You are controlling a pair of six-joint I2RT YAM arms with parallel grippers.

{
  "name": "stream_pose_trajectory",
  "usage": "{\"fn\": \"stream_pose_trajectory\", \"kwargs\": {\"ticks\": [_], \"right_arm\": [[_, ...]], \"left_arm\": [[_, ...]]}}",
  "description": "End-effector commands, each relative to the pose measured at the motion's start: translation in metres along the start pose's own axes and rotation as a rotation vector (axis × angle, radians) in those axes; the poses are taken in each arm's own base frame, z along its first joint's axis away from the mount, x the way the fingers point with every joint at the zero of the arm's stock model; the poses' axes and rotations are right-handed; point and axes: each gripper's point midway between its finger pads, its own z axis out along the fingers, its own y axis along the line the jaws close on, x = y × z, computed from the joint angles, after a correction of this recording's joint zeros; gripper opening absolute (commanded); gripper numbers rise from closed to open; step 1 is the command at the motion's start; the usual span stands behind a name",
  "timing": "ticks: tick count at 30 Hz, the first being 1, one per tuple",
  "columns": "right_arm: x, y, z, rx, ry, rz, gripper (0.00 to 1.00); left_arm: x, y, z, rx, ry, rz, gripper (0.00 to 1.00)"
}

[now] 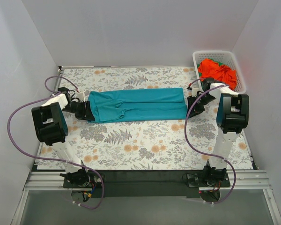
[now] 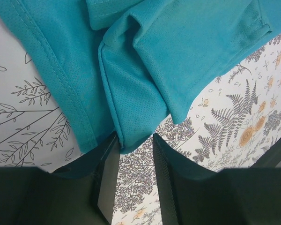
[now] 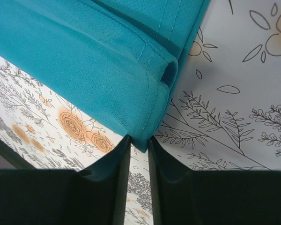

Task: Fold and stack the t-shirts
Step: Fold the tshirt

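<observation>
Between the two sets of fingers: the teal-blue t-shirt (image 1: 138, 105) lies on the floral worktop (image 1: 131, 145) as a long band, folded lengthwise, with one end at each set.
Left fingers (image 2: 108, 164): parted by a moderate gap. A corner made of several cloth layers reaches into that gap at the tips. Whether they clamp it cannot be told.
Right fingers (image 3: 119, 161): drawn close on a hemmed, doubled corner of the same shirt, which fills the narrow gap at the tips. Judged a grip.
Beyond the right fingers: the orange-red t-shirt (image 1: 217, 71) sits crumpled in the white basket (image 1: 213, 51), not yet handled.
Step judged: both ends taken up for the crosswise fold; no stack begun.
Risk, uneven hold: if the left fingers catch only one layer or none, the right end rises alone, the band skews and the lengthwise fold opens.
Risk, shallow bite: only the corner's tip sits between the right fingers, so smooth mesh cloth could slip out under tension.
Risk, staggered layers: the edges at the left fingers do not line up, so a lower layer may stay behind.
</observation>
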Motion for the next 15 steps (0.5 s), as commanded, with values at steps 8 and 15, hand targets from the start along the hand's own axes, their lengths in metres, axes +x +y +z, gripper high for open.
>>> {"fn": "stream_pose_trajectory", "kwargs": {"ticks": [8, 15], "right_arm": [[-0.005, -0.006, -0.015, 0.056, -0.020, -0.035, 0.01], [0.019, -0.026, -0.022, 0.143, 0.043, -0.053, 0.01]], "left_arm": [[0.003, -0.007, -0.010, -0.015, 0.003, 0.028, 0.00], [0.030, 0.000, -0.018, -0.112, 0.062, 0.036, 0.00]]}}
